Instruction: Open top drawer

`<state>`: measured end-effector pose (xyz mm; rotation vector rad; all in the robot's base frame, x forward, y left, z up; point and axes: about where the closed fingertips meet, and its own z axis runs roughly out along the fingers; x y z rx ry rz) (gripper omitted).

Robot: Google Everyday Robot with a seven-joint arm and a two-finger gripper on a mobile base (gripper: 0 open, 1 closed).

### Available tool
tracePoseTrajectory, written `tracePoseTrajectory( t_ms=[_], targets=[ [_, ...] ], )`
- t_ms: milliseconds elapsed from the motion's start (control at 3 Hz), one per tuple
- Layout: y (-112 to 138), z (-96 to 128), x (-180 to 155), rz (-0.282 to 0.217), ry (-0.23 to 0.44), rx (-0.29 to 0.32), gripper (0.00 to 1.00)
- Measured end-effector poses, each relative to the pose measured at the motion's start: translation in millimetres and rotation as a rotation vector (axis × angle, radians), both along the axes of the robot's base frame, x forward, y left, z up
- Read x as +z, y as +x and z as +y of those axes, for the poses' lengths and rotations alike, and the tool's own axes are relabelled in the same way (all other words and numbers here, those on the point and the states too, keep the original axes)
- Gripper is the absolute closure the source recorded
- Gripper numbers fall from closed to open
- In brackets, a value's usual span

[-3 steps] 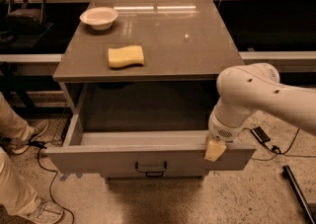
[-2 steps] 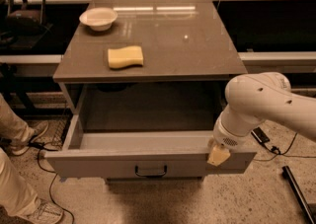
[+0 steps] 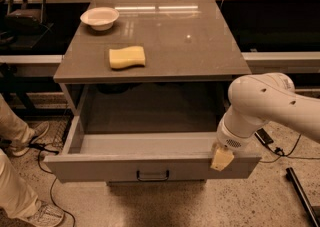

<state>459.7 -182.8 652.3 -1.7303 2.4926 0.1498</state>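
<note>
A bowl point(image 3: 100, 17) and a sponge point(image 3: 127, 57) sit apart on the bench point(image 3: 200, 46), the top drawer point(image 3: 100, 168) below stands far out, and my fingers point(image 3: 221, 158) rest on its front rim near the right end, open or closed I cannot tell.

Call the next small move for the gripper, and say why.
Probably lift the gripper straight up off the top drawer and back it away. The drawer stands far out, with its inside open to view, so the job looks done. The gripper sits at the right end of the front's top edge, away from the handle, so more pulling seems needless.
</note>
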Motion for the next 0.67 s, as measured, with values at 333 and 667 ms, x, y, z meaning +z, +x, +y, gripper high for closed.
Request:
tracePoseTrajectory(
  t_ms=[333,667],
  targets=[
    [-0.8,-0.2,0.6,-0.001,-0.001,0.001,0.51],
    [-1.2,-0.3,1.0,-0.001,-0.002,0.001,0.28]
  ],
)
